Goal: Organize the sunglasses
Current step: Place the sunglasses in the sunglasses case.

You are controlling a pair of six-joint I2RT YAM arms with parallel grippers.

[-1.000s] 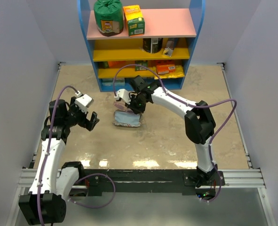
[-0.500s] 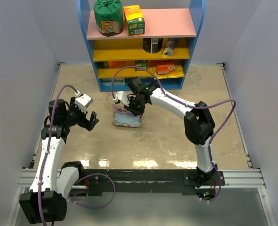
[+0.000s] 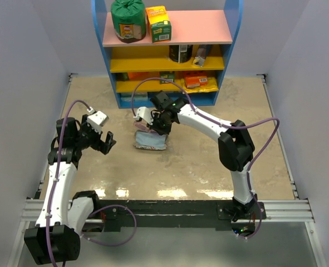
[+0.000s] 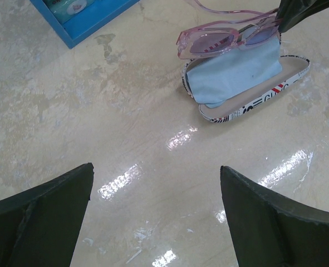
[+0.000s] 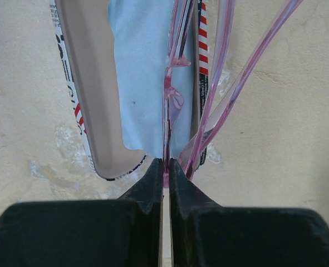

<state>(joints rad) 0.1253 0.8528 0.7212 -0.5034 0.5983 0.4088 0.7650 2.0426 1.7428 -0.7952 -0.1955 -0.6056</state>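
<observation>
Item 1, sunglasses (image 4: pixel 225 40): pink frame, tinted lenses, over the rim of the open printed case (image 4: pixel 264 100), mid-desk toward the far edge.
Item 2, light blue cloth (image 4: pixel 234 75): inside the case.
My right gripper (image 5: pixel 165 162): clenched on the frame.
My left gripper (image 4: pixel 156 169): spread wide, holding nothing, near the left edge.
</observation>
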